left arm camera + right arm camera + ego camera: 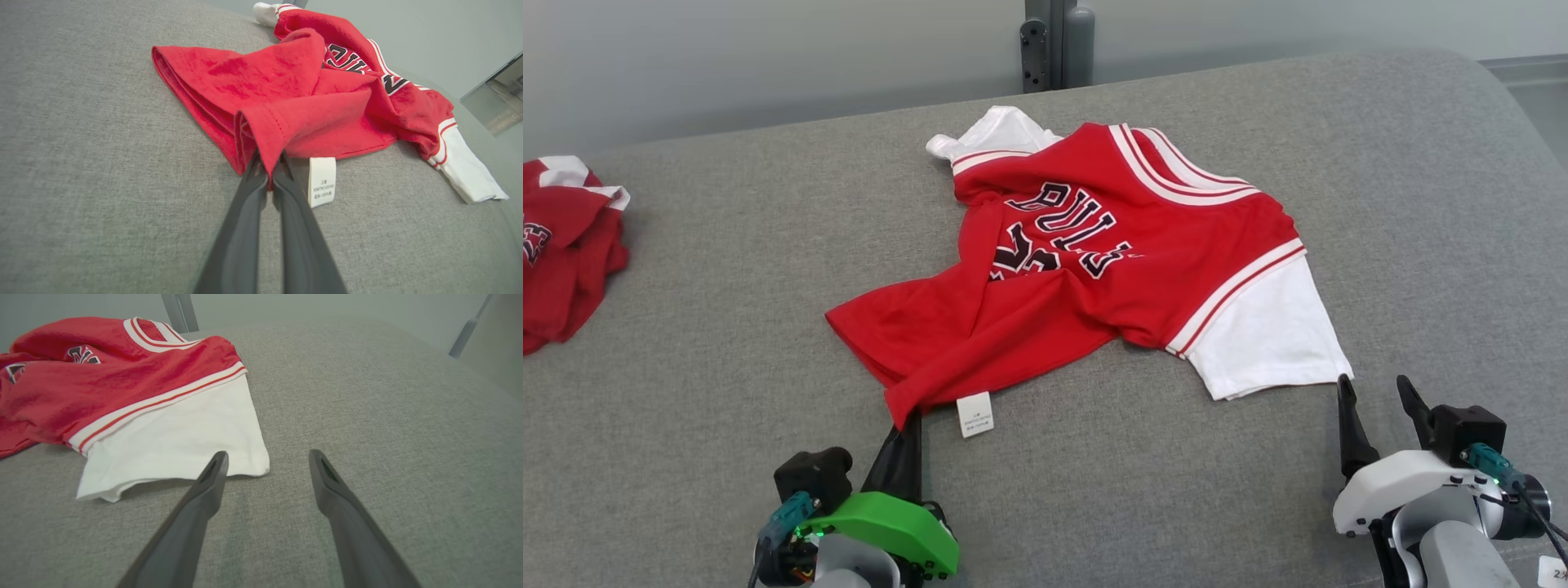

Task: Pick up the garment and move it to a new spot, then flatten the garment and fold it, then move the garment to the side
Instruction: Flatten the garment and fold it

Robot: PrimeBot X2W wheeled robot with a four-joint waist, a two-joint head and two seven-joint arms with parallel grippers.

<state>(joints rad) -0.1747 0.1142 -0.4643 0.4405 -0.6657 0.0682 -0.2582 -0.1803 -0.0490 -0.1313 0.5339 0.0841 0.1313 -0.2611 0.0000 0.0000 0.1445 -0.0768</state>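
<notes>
Grey upholstery (pixel 727 343), left end effector (pixel 269 173) pinching garment (pixel 1094 269), right end effector (pixel 267 457) wide, head view adds red pile (pixel 564 253)

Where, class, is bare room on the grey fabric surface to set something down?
Free: the grey fabric surface between the crumpled red garment and the red-and-white jersey; also right of its white sleeve. Crowded: the near edge, by the left tool and right tool.
</notes>
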